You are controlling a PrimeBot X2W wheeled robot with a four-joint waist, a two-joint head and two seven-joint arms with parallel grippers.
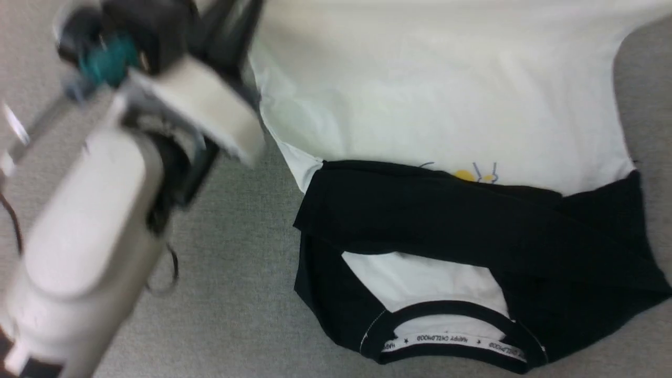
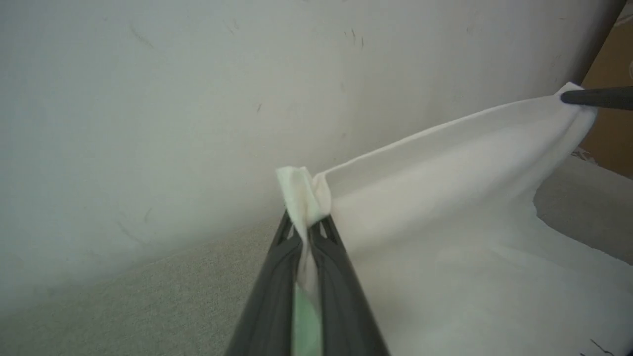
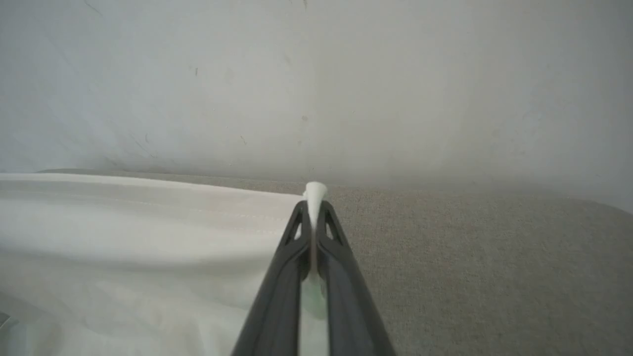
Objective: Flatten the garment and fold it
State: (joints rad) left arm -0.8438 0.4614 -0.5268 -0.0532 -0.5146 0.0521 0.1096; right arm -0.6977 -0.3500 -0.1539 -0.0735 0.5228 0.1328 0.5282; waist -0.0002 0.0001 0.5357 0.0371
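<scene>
The left gripper (image 2: 306,226) is clamped tight on a bunched hem corner of the small white T-shirt with black sleeves (image 1: 430,94). The right gripper (image 3: 313,203) is pinched on the other hem corner. The hem is stretched between the 2 grippers. The collar and crossed sleeves are spread on the grey woven surface (image 1: 236,273). A pale scuffed wall (image 2: 148,99) is seen behind.

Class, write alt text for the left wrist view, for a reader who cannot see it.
The shut left gripper pinches a white corner of the garment. The fabric's edge runs up to the right gripper, which holds the far corner at the upper right. Behind lie a grey surface and a pale wall.
</scene>
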